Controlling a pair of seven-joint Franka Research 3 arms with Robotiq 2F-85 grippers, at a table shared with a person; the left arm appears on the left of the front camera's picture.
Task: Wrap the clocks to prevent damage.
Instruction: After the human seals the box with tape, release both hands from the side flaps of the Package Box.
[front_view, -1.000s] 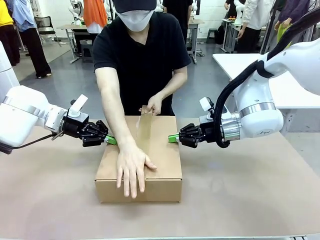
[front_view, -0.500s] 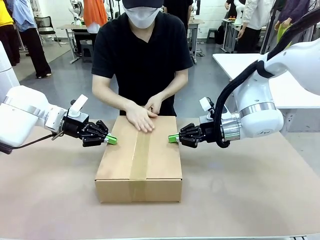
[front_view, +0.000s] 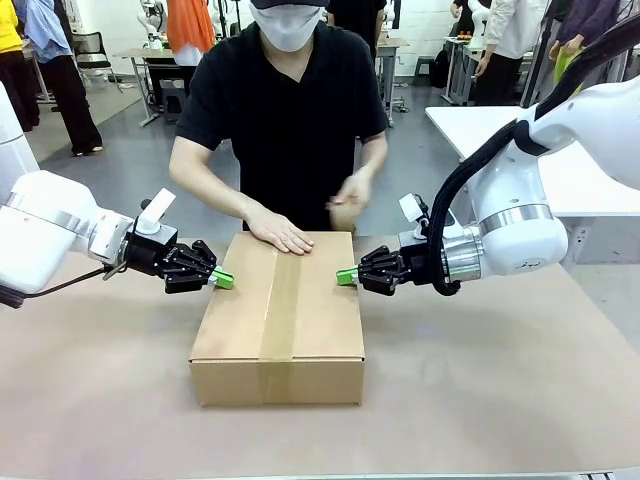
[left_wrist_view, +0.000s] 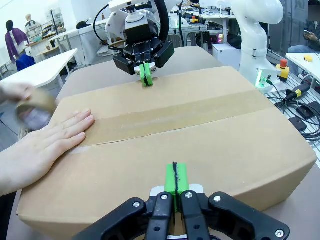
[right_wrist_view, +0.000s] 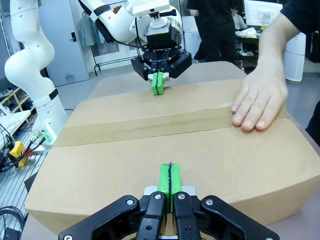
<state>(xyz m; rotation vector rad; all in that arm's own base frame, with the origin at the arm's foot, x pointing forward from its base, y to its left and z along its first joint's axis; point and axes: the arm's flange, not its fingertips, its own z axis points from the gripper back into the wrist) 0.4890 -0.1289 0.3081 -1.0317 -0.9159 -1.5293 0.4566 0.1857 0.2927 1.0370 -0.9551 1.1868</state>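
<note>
Brown tabletop (front_view: 500, 400), taped box (front_view: 280, 330) centred between two arms.
Left gripper (front_view: 222, 280) and right gripper (front_view: 346, 277), both clamped shut and empty, press opposite long sides; the person's hand (front_view: 280, 234) flattens tape (front_view: 282, 300) along the far end.

Cardboard box (front_view: 278, 315) on the worktop (front_view: 480, 400), centred. Left tool (front_view: 222, 280) against its left edge, right tool (front_view: 346, 276) against its right edge. Tape strip (front_view: 281, 300) along the top, front to back. Person's hand (front_view: 279, 233) flat on the far end.
</note>
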